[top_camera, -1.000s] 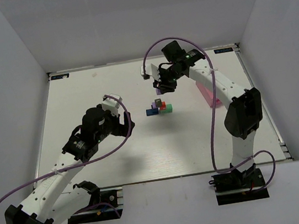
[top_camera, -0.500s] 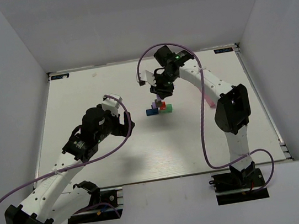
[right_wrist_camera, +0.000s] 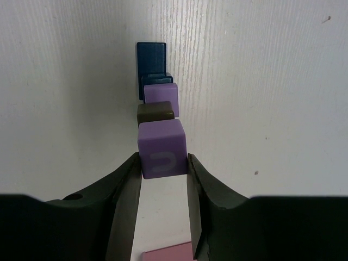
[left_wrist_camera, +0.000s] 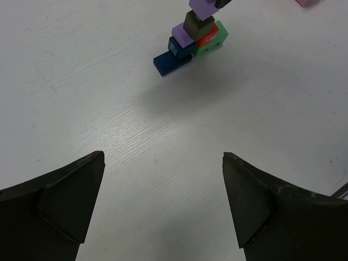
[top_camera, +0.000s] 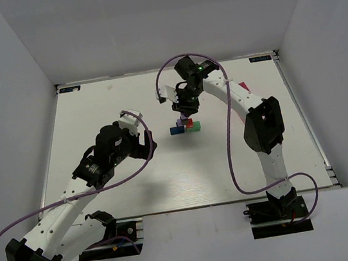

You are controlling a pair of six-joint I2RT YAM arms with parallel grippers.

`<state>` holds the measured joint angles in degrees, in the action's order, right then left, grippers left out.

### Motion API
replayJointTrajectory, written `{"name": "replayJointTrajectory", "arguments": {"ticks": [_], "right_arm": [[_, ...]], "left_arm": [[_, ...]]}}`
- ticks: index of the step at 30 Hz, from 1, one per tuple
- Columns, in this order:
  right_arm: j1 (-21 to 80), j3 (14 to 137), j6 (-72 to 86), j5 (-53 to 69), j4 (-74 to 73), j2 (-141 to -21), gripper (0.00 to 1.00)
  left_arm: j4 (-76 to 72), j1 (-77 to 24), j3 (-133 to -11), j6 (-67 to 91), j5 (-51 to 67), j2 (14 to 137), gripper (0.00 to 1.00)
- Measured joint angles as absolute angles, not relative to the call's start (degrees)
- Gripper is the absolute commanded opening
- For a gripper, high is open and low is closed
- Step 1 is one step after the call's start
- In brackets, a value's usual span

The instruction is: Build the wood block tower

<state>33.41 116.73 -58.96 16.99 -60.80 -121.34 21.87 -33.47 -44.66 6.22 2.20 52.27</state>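
The wood block tower (top_camera: 185,126) stands mid-table. In the left wrist view it has a flat blue block (left_wrist_camera: 169,62), a blue cube (left_wrist_camera: 179,46), a lilac block (left_wrist_camera: 184,31), a dark block (left_wrist_camera: 198,24), and red (left_wrist_camera: 207,38) and green (left_wrist_camera: 213,44) blocks beside them. My right gripper (right_wrist_camera: 162,160) is shut on a purple cube (right_wrist_camera: 161,144), held right over the dark block (right_wrist_camera: 155,111). I cannot tell whether the two touch. My left gripper (left_wrist_camera: 163,157) is open and holds nothing, well short of the tower on its near left.
A pink tray (top_camera: 245,86) lies at the right, mostly hidden behind the right arm. One edge of it shows below the jaws in the right wrist view (right_wrist_camera: 168,253). White walls enclose the table (top_camera: 94,116) on three sides.
The right arm has brought the purple cube down to just over the top of the tower. The left arm has not moved.
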Motion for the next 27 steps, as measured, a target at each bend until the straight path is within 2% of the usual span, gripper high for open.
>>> {"name": "replayJointTrajectory", "arguments": {"ticks": [27], "right_arm": [[33.41,117.67,-58.67,16.97,-61.01,-123.22,0.16]], "left_arm": [[21.87,-33.47,-44.66,6.2,2.22,52.27,1.0]]}}
